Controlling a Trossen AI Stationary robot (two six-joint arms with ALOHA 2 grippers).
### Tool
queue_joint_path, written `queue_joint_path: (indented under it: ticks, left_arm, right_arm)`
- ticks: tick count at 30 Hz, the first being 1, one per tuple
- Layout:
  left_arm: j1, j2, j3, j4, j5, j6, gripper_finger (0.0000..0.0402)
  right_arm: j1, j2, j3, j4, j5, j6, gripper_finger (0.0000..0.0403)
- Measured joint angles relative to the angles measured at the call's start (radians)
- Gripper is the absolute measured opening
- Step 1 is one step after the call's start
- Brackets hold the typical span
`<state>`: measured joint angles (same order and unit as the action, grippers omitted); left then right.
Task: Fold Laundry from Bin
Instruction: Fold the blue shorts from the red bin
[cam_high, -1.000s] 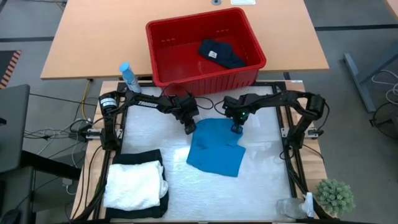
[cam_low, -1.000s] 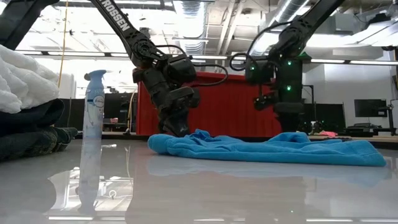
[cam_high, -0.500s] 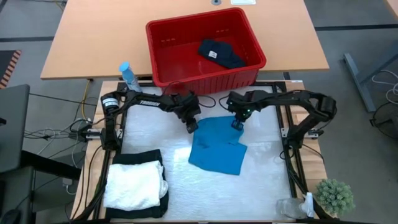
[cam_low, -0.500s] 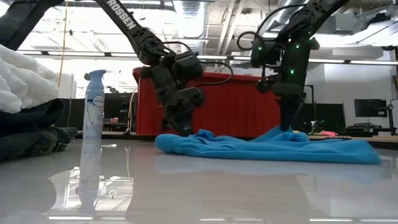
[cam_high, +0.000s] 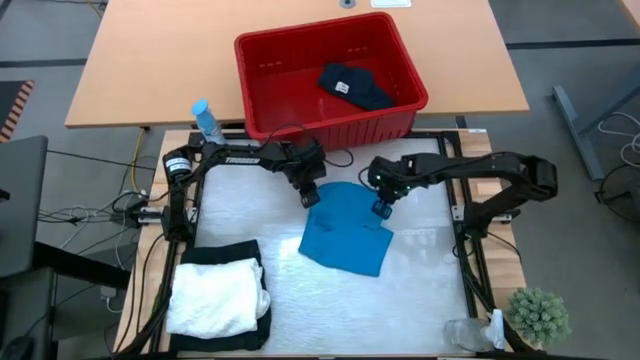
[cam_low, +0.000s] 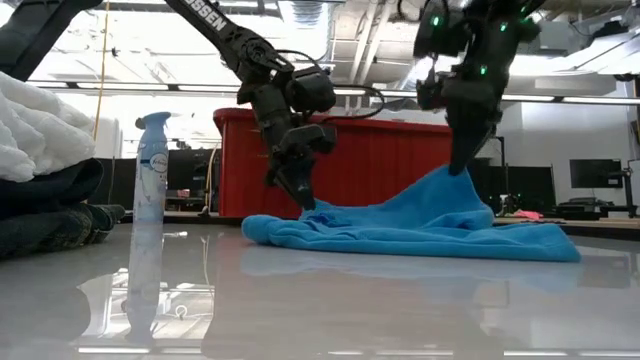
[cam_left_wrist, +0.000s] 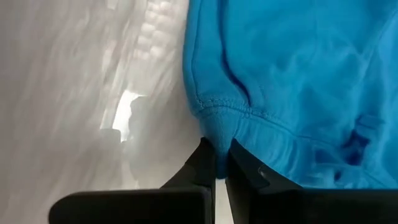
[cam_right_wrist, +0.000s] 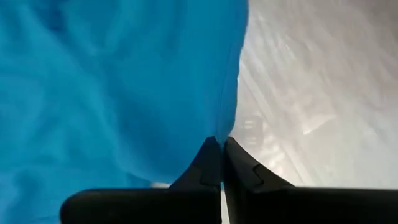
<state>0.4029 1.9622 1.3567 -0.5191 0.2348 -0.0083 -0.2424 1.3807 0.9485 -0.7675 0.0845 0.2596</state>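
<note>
Near the table's (cam_high: 420, 300) back edge, the left gripper (cam_high: 309, 198) pinches the bright blue garment's (cam_high: 347, 228) left corner. The right gripper (cam_high: 382, 209) pinches its right corner, raised. Behind both, the red bin (cam_high: 265, 105) holds 1 black garment (cam_high: 355, 85).

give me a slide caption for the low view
Both grippers pinch the blue cloth, right gripper lifting its edge before the red bin.

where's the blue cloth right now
In the high view the blue cloth lies mid-table, just in front of the red bin, pinched at its far edge by the left gripper and right gripper.
</note>
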Motion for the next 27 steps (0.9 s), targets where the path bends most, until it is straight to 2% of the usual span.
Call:
queue_joint_path:
  ticks: [8, 14, 22, 27]
  left_arm:
    - [-0.017, -0.003, 0.092, -0.116, 0.004, 0.047, 0.0002]
    - [-0.041, -0.003, 0.131, -0.186, -0.050, 0.081, 0.0002]
    - [-0.066, -0.005, 0.155, -0.206, -0.069, 0.105, 0.0002]
    - [-0.077, -0.010, 0.155, -0.209, -0.069, 0.102, 0.0002]
  right_arm:
    - [0.146, -0.017, 0.044, -0.026, 0.003, 0.104, 0.0022]
    - [0.277, -0.018, 0.087, -0.036, 0.108, 0.180, 0.0022]
    - [0.443, -0.019, 0.102, -0.010, 0.126, 0.298, 0.0022]
    - [0.505, -0.019, 0.102, -0.006, 0.130, 0.379, 0.0022]
